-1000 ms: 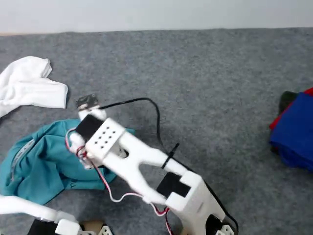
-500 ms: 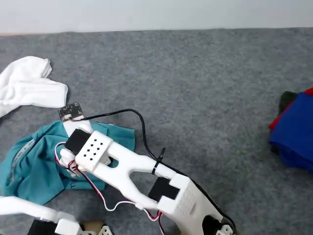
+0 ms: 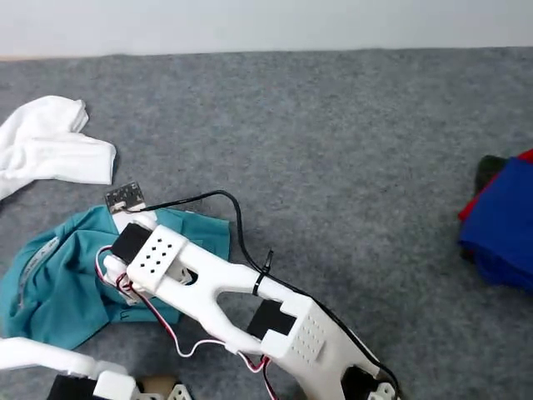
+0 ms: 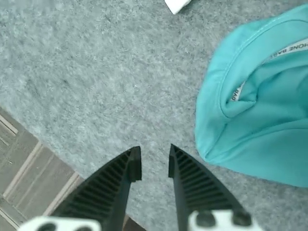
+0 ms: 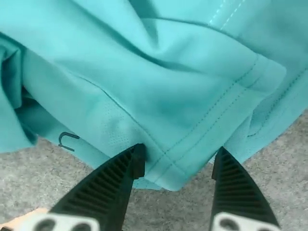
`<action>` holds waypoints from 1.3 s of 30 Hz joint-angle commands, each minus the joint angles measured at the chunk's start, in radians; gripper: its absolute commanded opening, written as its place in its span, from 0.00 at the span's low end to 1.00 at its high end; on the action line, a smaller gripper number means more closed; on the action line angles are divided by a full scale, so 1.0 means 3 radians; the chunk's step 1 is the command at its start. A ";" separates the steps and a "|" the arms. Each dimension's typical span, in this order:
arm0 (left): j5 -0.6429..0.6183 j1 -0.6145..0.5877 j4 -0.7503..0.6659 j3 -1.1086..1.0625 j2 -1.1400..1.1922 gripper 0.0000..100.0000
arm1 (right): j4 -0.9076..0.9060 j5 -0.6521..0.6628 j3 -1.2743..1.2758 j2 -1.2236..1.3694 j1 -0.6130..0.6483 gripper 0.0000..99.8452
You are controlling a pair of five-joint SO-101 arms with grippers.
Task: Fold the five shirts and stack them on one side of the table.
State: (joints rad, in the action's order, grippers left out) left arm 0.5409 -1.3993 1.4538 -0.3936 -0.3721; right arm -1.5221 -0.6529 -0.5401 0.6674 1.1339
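Grey worktop (image 3: pixel 358 150), crumpled teal shirt (image 3: pixel 58 283) at its near left corner.
White shirt (image 3: pixel 50 150) lies beyond it, folded blue stack (image 3: pixel 504 221) at the right edge — right gripper (image 5: pixel 179 159) fingers partly open astride the teal hem, left gripper (image 4: pixel 154 156) fingers slightly parted, empty.

Observe that the right arm (image 3: pixel 225 279) has swung left and slightly nearer across the worktop (image 3: pixel 358 150), carrying the right tool (image 5: pixel 180 154) further over the teal shirt (image 3: pixel 58 275). Most of this travel occurred early; the latest shift is marginal.
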 commanded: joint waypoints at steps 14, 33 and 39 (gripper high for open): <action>-0.0010 -0.0056 -0.0046 -0.0023 -0.0133 0.10 | 0.0187 -0.0015 -0.0159 -0.0033 -0.0222 0.02; -0.0010 0.0312 0.0389 -0.0054 -0.0133 0.10 | -0.0591 0.0440 -0.0153 -0.0739 -0.0816 0.01; -0.0010 0.1151 0.0619 -0.0084 -0.0133 0.10 | -0.0652 0.0455 -0.0153 -0.0744 -0.1046 0.01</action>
State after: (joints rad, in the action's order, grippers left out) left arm 0.5393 -1.1569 1.6195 -0.4258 -0.3721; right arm -1.7031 -0.5255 -0.5401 0.5125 0.8623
